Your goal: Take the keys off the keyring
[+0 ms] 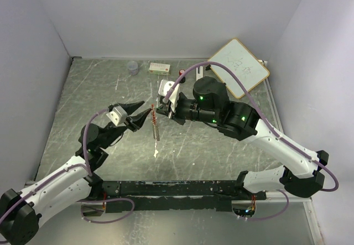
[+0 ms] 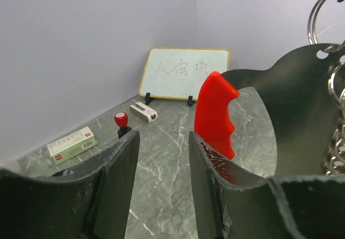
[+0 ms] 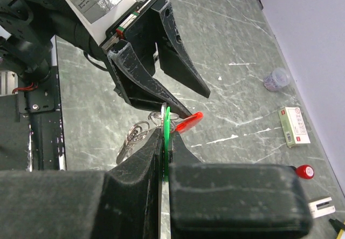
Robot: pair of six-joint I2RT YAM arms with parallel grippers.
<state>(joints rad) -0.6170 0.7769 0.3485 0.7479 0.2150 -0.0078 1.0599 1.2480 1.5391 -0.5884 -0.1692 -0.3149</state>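
My right gripper is shut on the thin green key, held edge-on with a metal piece against it. The red key sticks out just beyond the green one, and it also shows in the left wrist view. Silver rings hang to the left. The grey ribbed keyring strand dangles below the bunch, its end well above the table. My left gripper is open, one finger beside the red key, nothing between the jaws. A dark flat piece hangs on the rings.
A whiteboard leans at the back right. A white-and-green box, a clear cup and a red-and-black knob stand along the back wall. A small white object lies by the whiteboard. Walls close three sides.
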